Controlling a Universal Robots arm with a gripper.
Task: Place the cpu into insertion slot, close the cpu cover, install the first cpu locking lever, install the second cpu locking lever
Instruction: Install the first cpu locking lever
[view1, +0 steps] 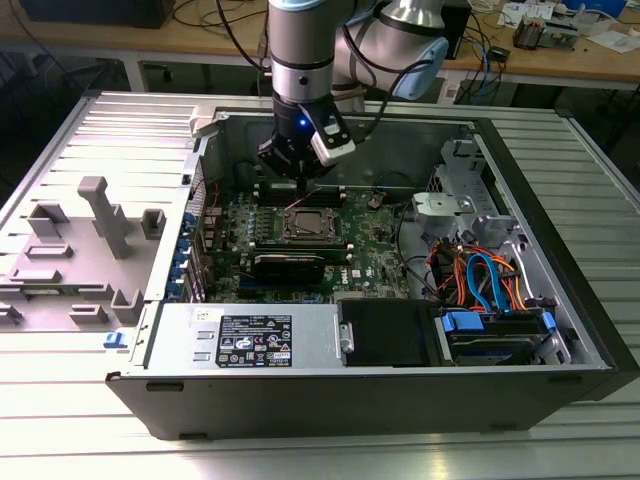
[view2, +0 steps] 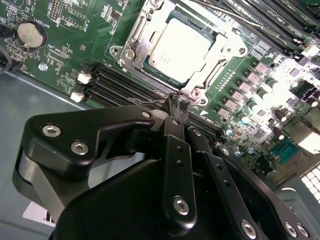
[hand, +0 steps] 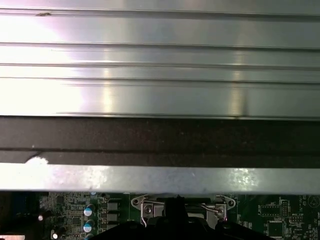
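cpu (view2: 180, 45) sits flat in the insertion slot (view1: 307, 226), silver top up. cpu cover (view2: 137, 47) is down around it - its metal frame borders the chip on all sides and the chip shows through the window. Slot is mid-board on the green circuit board (view2: 65, 55), with long black memory slots (view2: 120, 85) on the side towards the tool.

Tool (view2: 175, 100) is over the memory slots, just beside the slot's near edge, tip pointing down at the board. Its fingers (view2: 178, 150) meet at the tip, no gap showing. A thin wire locking lever (view2: 150, 103) runs right up to the tip - possibly pinched there, but the contact is hidden, can't tell. A second thin rod (view2: 225, 12) lies along the far side of the slot.

In the first wrist view the tool (hand: 175, 206) is a dark shape between two silver socket corners.

In the exterior view the arm comes straight down into the open computer case (view1: 560, 300), tool (view1: 300, 182) just behind the slot. Silver power supply (view1: 250, 338) along the case's near edge, orange and blue cables (view1: 485, 280) at the exterior view's right. Coin battery (view2: 31, 34) on the board, well apart from the slot. Case lies on a ribbed metal bench (view1: 60, 420), with a grey side panel (view1: 90, 230) at the exterior view's left.
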